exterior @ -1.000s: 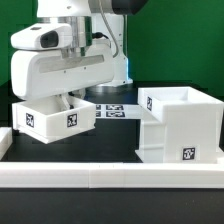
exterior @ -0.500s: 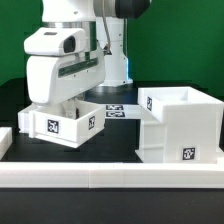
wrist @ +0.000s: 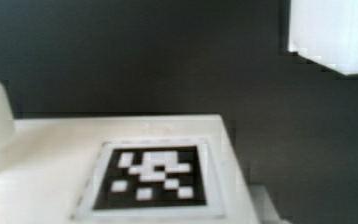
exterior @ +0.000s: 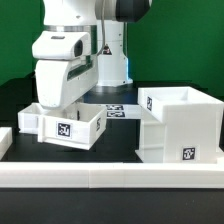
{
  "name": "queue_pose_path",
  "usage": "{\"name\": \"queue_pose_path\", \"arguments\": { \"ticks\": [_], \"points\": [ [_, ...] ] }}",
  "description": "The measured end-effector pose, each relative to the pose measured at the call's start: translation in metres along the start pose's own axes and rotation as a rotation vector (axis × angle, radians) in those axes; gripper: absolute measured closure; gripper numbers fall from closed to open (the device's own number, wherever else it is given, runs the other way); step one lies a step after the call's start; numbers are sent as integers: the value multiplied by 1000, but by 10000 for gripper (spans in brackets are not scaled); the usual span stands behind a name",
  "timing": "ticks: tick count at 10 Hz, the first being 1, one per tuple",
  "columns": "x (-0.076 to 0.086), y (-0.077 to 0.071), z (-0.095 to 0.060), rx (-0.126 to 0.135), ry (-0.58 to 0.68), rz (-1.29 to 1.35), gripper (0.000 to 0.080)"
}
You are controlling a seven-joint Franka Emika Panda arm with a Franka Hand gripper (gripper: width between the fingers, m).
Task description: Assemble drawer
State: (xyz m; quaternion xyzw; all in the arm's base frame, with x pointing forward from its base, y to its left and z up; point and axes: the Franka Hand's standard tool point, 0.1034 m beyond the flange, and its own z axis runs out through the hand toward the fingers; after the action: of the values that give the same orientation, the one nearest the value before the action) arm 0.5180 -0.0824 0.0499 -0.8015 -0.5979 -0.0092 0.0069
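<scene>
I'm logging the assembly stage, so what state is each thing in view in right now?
claw: shut, lowered into the small tray, apparently gripping its wall
small tray: upright, open side up, outside the housing
housing: upright, standing apart from the tray
marker board: lying flat, untouched
rail: lying along the front

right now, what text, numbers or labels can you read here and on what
no words, numbers or brands readable in either view
small tray: black-and-white square tags, pattern only
drawer housing: two square tags, one higher up and one low down, pattern only
marker board: tags too small to make out
wrist view: blurred close-up tag, pattern only
</scene>
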Motion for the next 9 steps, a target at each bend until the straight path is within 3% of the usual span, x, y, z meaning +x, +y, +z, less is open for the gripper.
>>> {"name": "queue_pose_path", "arguments": {
  "ticks": [3,7,9],
  "points": [
    [18,-5,7,16,-19,-105,758],
    [13,-6,9,21,-30,-251,758],
    [28,-7,13,31,-38,-257,758]
  ]
}}
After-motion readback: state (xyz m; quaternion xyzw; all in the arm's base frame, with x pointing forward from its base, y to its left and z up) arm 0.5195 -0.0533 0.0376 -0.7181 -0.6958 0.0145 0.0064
